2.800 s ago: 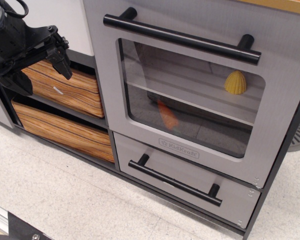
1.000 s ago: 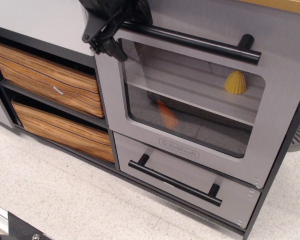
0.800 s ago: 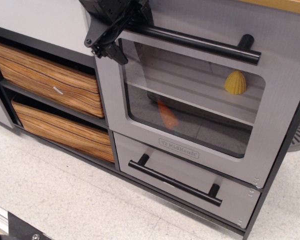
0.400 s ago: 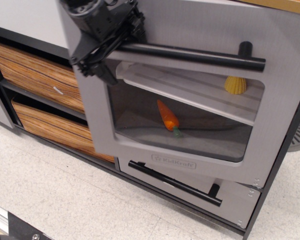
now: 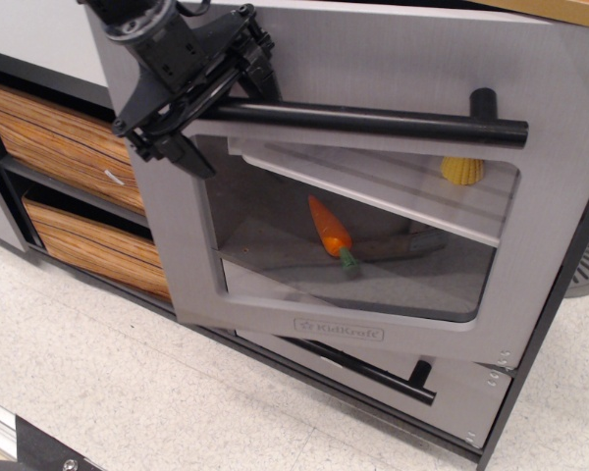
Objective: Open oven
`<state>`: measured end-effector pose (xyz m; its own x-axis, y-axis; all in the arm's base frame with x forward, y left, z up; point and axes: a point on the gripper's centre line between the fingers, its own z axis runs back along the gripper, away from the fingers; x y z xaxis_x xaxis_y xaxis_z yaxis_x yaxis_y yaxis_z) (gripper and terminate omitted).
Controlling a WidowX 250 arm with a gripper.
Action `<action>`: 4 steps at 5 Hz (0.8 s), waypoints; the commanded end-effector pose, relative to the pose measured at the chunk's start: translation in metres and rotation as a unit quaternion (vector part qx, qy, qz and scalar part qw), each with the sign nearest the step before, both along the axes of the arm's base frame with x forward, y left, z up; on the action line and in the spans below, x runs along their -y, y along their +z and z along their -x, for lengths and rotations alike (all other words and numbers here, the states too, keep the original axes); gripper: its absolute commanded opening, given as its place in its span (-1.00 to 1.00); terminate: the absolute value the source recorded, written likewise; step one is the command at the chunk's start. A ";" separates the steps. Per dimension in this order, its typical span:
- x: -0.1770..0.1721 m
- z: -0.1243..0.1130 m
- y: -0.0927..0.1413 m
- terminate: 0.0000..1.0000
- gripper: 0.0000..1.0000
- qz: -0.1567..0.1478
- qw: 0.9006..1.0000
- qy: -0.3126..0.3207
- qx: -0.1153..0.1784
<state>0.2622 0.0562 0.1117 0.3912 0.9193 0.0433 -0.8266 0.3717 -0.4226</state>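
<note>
1. Gripper [image 5: 198,98] clamped on left end of oven's bar handle [image 5: 373,120].
2. Oven door [image 5: 344,324] right of and below gripper, tilted partly open.
3. Toy carrot [image 5: 331,232] visible through window, below-right of gripper.

Counts in the toy kitchen

One oven [image 5: 304,206], one carrot [image 5: 330,232], one yellow juicer [image 5: 460,171], two wood-grain bins [image 5: 54,137], one drawer [image 5: 442,392], two black handles [image 5: 363,122].

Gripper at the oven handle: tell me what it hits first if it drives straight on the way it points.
The gripper points down-right at the oven door; its fingers straddle the handle, so the door face behind likely comes first. Depth unclear.
</note>
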 end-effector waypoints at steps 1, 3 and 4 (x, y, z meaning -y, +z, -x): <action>-0.027 0.014 0.055 -1.00 1.00 0.008 0.997 -0.043 0.065; -0.043 0.053 0.020 -1.00 1.00 -0.033 0.991 -0.127 0.010; -0.063 0.054 -0.007 -1.00 1.00 -0.077 0.989 -0.121 -0.024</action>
<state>0.2006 0.1108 0.0925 0.6076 0.7839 0.1282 -0.7295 0.6145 -0.3004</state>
